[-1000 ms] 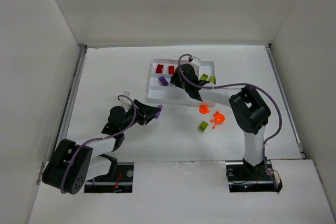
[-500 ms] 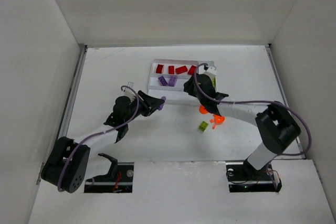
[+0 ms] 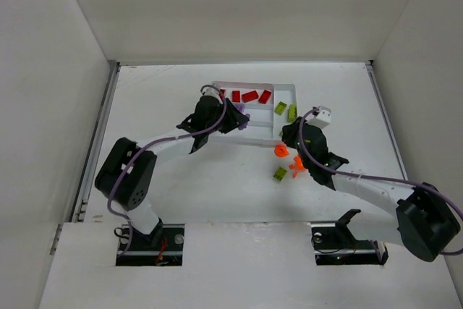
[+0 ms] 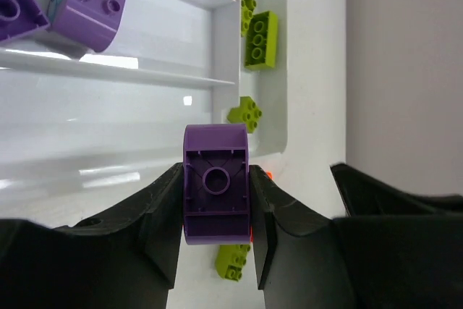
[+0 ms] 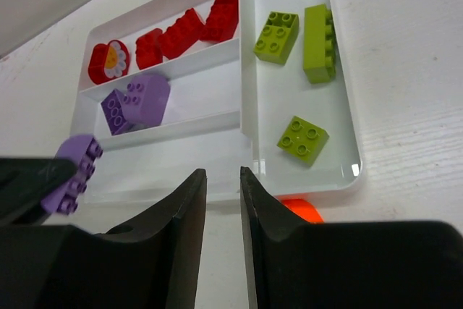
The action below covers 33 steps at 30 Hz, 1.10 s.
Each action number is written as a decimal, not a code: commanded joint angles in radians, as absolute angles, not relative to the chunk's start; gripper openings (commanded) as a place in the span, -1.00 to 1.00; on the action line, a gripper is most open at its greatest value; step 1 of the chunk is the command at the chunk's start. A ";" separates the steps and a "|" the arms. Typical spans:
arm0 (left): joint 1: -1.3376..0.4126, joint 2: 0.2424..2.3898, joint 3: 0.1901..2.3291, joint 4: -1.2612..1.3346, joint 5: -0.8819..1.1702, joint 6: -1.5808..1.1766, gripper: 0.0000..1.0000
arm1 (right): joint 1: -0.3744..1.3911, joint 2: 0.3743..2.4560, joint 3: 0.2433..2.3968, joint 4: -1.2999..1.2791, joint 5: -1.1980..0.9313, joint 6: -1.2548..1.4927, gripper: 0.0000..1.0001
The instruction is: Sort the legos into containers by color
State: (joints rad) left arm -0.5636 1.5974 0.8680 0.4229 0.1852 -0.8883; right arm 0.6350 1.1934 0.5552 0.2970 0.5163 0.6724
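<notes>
A purple curved brick is clamped between the fingers of the left tool, with its hollow underside turned toward the wrist camera, and it is held over the near side of the white tray. The right tool is seen with its jaws only narrowly parted and nothing between them, poised just off the tray's near right corner. Red bricks and a red flower piece are found in the far long slot, two purple bricks in the middle slot and three yellow-green bricks in the crosswise slot. On the worktop, near the tray, two orange pieces and a loose yellow-green brick are seen outside any slot
</notes>
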 commanded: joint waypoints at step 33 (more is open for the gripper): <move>-0.538 1.975 1.459 0.072 0.295 -0.701 0.00 | 0.622 1.098 0.497 0.390 0.511 0.673 -0.04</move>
